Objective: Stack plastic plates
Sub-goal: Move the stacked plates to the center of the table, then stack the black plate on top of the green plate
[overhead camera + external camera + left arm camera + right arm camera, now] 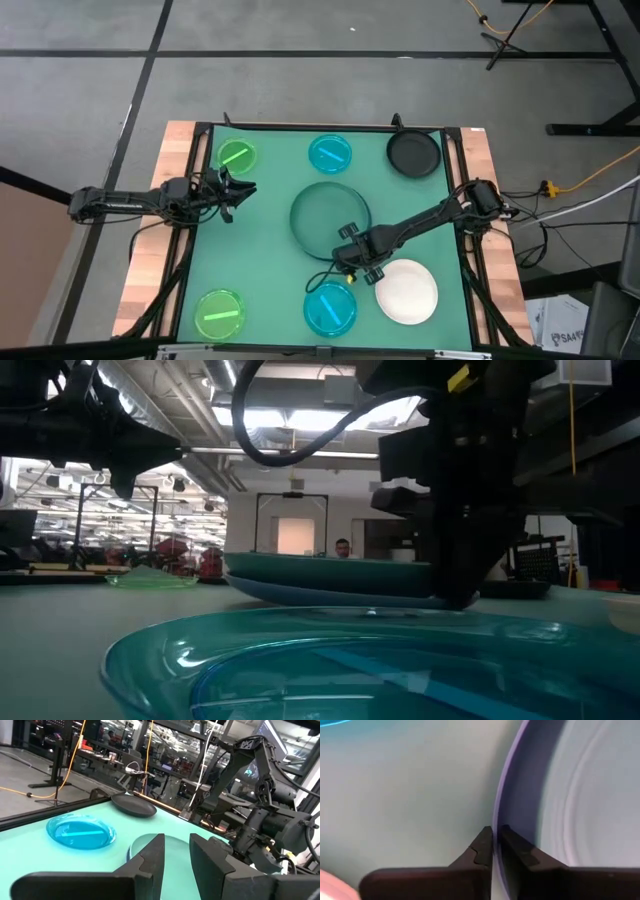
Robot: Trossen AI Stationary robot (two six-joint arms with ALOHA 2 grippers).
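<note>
The right claw (349, 252) reaches over the middle of the green surface (270, 270), its two fingers (482, 851) nipped almost together on the thin rim of the slate-blue plate (330, 218); in the right wrist view only a sliver of rim shows between them. A large dark green plate sits on that plate (330, 596), of which only an edge peeks out in the low view. The left claw (240, 190) hovers at the left side, parted and holding nothing. Around lie the black plate (413, 153), the white plate (407, 291), partly covered by the right arm, two lime-green plates (237, 156) (220, 313) and two cyan plates (330, 153) (330, 308), all apart.
</note>
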